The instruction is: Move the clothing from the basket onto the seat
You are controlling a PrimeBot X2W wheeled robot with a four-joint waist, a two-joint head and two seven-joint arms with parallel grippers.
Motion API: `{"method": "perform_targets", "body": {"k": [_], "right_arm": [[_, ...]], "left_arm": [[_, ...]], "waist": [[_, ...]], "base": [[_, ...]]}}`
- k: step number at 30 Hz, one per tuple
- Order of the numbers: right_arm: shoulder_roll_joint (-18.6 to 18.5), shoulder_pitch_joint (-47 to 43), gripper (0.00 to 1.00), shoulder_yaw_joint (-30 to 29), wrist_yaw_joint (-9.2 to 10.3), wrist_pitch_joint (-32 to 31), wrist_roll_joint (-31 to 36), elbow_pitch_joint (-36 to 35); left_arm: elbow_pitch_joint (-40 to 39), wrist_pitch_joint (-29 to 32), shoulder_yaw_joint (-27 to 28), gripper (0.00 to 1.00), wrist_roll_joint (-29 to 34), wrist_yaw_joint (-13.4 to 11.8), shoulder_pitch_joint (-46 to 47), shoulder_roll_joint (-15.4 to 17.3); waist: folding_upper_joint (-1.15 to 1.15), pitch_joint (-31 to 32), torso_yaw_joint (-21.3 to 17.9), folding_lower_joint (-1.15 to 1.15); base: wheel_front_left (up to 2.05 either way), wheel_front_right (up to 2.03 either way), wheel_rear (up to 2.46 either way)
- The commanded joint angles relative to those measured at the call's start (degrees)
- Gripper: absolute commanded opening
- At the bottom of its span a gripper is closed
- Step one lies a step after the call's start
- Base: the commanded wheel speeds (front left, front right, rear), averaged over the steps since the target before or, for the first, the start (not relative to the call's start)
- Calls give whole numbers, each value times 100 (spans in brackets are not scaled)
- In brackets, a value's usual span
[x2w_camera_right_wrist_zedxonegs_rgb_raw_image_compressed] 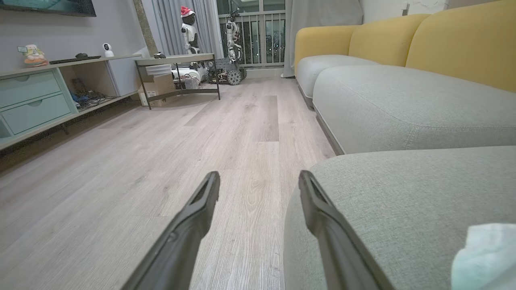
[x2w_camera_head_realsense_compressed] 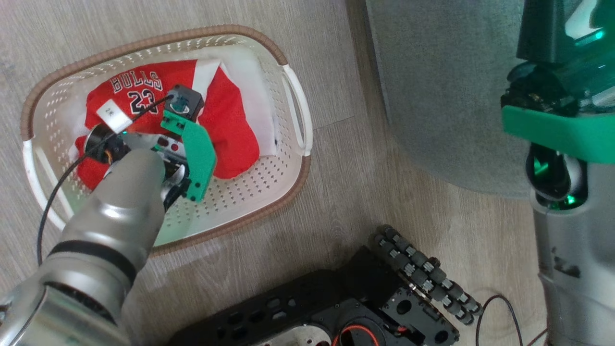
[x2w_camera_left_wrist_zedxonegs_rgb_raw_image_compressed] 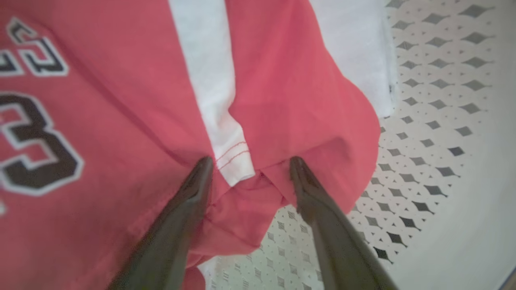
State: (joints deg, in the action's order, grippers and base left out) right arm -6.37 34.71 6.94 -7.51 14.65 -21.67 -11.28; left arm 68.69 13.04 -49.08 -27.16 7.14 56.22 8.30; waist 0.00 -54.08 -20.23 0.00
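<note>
The red clothing (x2w_camera_head_realsense_compressed: 226,129), printed "BULLS 23", lies crumpled in the cream basket (x2w_camera_head_realsense_compressed: 250,202) on the floor at the left. My left arm reaches down into the basket, and its wrist hides the fingers in the head view. In the left wrist view my left gripper (x2w_camera_left_wrist_zedxonegs_rgb_raw_image_compressed: 250,165) is open, both tips pressing into the red clothing (x2w_camera_left_wrist_zedxonegs_rgb_raw_image_compressed: 290,100), with a white stitched panel (x2w_camera_left_wrist_zedxonegs_rgb_raw_image_compressed: 225,133) bunched between them. The grey-green seat (x2w_camera_head_realsense_compressed: 432,86) lies at the upper right. My right gripper (x2w_camera_right_wrist_zedxonegs_rgb_raw_image_compressed: 260,179) is open and holds nothing, hovering by the seat's rounded edge (x2w_camera_right_wrist_zedxonegs_rgb_raw_image_compressed: 403,193).
A white garment (x2w_camera_head_realsense_compressed: 254,96) lies under the red clothing. My black wheeled base (x2w_camera_head_realsense_compressed: 423,269) sits at the bottom, near the basket. Wooden floor (x2w_camera_right_wrist_zedxonegs_rgb_raw_image_compressed: 242,133) runs between the sofa, with its yellow backrests (x2w_camera_right_wrist_zedxonegs_rgb_raw_image_compressed: 459,40), and a low cabinet (x2w_camera_right_wrist_zedxonegs_rgb_raw_image_compressed: 36,96) and a table (x2w_camera_right_wrist_zedxonegs_rgb_raw_image_compressed: 177,64).
</note>
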Motion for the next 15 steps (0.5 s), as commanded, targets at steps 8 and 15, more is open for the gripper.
{"method": "perform_targets", "body": {"k": [8,15], "right_arm": [[61,-65,100,67,2,35,45,-133],[34,-75,100,71,2,35,39,-15]], "left_arm": [[-159,-134,-241,0,-352,35,-25,183],[-221,-415,-458,0,-659,35,-167,138]], "waist": [[0,113,41,0],[0,510,130,0]], "base": [[0,0,0],[0,0,0]]}}
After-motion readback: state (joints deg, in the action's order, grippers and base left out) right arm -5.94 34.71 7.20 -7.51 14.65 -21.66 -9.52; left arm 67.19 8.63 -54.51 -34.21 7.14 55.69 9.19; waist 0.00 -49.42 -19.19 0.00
